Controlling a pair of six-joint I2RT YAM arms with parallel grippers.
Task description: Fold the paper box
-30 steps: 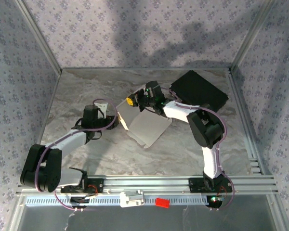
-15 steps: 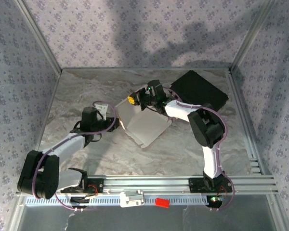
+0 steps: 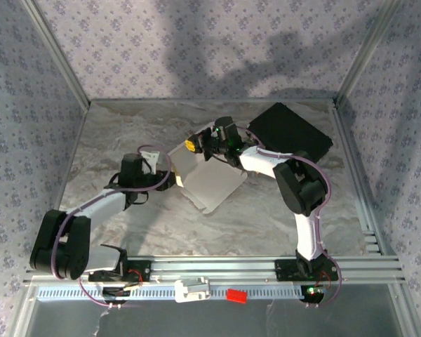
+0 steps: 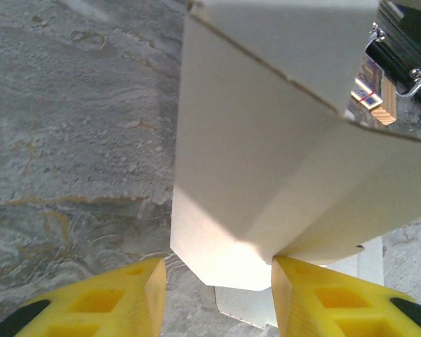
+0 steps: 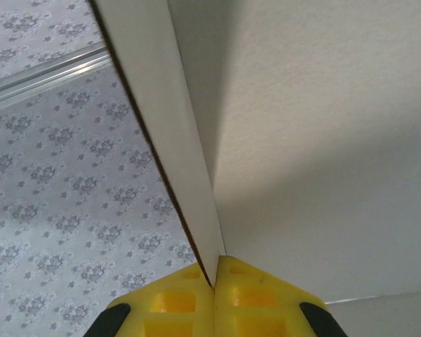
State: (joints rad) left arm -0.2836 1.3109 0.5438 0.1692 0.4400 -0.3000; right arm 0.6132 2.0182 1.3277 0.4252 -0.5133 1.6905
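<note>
I see the paper box (image 3: 209,184) mid-table (image 3: 126,140), partly raised between both arms. My right gripper (image 5: 214,279) is pinched tight on an upright panel's edge. My left gripper (image 4: 217,295) stands apart, a lower flap showing between its fingers. The packet (image 4: 370,88) has a label too small to read.

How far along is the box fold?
Done: the white thin cardboard paper box is creased, with some panels standing up from the sheet. In hand: the right claw is shut on a panel edge, and the left claw is open, astride a lower flap. Left: the sides do not yet meet, and no closed box shape has formed.
</note>
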